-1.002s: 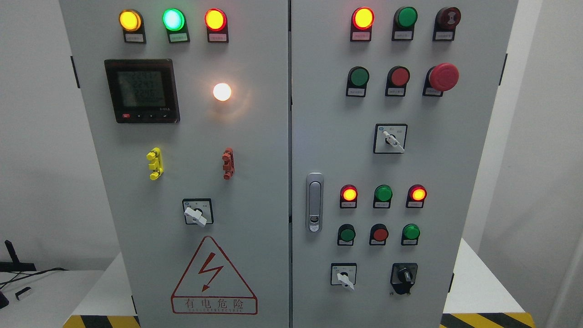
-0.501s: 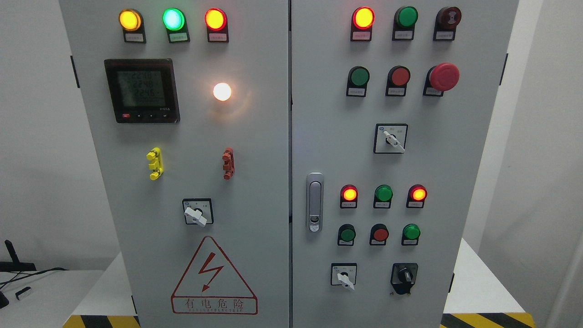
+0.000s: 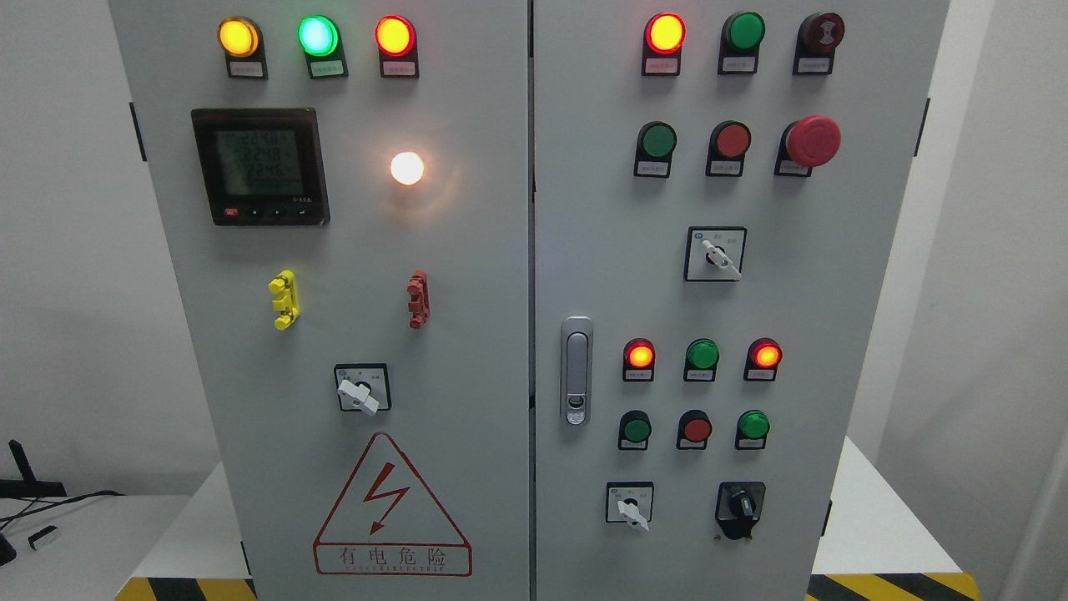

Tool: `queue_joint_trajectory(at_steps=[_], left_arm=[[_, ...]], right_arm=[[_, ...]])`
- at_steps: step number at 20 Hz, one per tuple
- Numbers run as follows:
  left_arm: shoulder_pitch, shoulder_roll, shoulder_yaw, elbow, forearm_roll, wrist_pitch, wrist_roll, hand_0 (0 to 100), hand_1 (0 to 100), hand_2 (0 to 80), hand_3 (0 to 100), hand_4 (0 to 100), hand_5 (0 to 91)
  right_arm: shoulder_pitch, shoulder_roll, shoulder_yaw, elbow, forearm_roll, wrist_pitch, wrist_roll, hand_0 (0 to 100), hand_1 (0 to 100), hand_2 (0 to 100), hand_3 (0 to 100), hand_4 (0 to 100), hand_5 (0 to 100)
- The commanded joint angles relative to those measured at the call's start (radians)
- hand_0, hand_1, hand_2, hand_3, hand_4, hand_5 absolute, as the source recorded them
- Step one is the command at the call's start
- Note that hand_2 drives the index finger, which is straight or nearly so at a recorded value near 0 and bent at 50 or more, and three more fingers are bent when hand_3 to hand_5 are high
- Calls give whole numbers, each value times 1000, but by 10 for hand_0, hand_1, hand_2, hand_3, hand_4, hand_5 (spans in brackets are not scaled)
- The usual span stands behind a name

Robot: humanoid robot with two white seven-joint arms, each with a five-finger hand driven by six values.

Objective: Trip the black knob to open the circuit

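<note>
A grey electrical cabinet [image 3: 467, 275] with two doors fills the head view, seen straight on. Neither robot hand is in view, so whether they are released, clenched or grasping cannot be told.

The task's black knob [image 3: 740, 506] sits on the right door at about 5 o'clock in the frame, on a black plate, with its grip standing roughly upright. Nothing touches it, so the trip appears not yet begun.

Just beside it, at its 9 o'clock, is a white-handled selector [image 3: 631, 506]. At the knob's 12 o'clock are two rows of round lamps and buttons, likely grouped with it as one circuit's controls. A red mushroom stop button [image 3: 813, 141] stands out at 2 o'clock, placed high for quick reach. A metal door latch [image 3: 576, 370] sits near centre.

On the left door, a digital meter [image 3: 260, 166] is lit at 10 o'clock, and a lightning warning triangle [image 3: 391, 505] sits at 7 o'clock.
</note>
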Motion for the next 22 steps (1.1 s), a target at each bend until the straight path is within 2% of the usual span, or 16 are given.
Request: queue_joint_trajectory(at_steps=[1,6,8,11,13,17,20,22], left_arm=[[0,1,0,1,-31,-1,0,120,389,0,0,0,0],[0,-1,0,-1,-31,-1,0,120,389,0,0,0,0],[0,1,0,-1,-31,-1,0,120,389,0,0,0,0],[0,-1,0,-1,-31,-1,0,120,389,0,0,0,0],[0,-1,0,-1,-31,-1,0,120,389,0,0,0,0],[0,1,0,-1,-31,-1,0,120,389,0,0,0,0],[0,1,0,-1,-31,-1,0,120,389,0,0,0,0],[0,-1,0,1,-31,-1,0,120,389,0,0,0,0]], right_arm=[[13,-18,1,-88,-1,-2,-2,216,370,0,79,57,0],[97,-18,-1,-292,-1,-7,-8,216,371,0,81,79,0],[127,-18,-2,-363,-3,-39,-8,214,374,0,94,95,0],[181,-17,-28,-473,-3,-126,-8,214,377,0,121,133,45],[194,4,-56,-526,-3,-194,-13,215,378,0,139,158,84],[209,32,-169,-624,-3,-346,-11,233,412,0,266,295,221],[253,60,-214,-766,-9,-416,-11,259,477,77,367,356,301],[275,81,-214,-838,-38,-473,-11,256,517,118,402,372,334]])
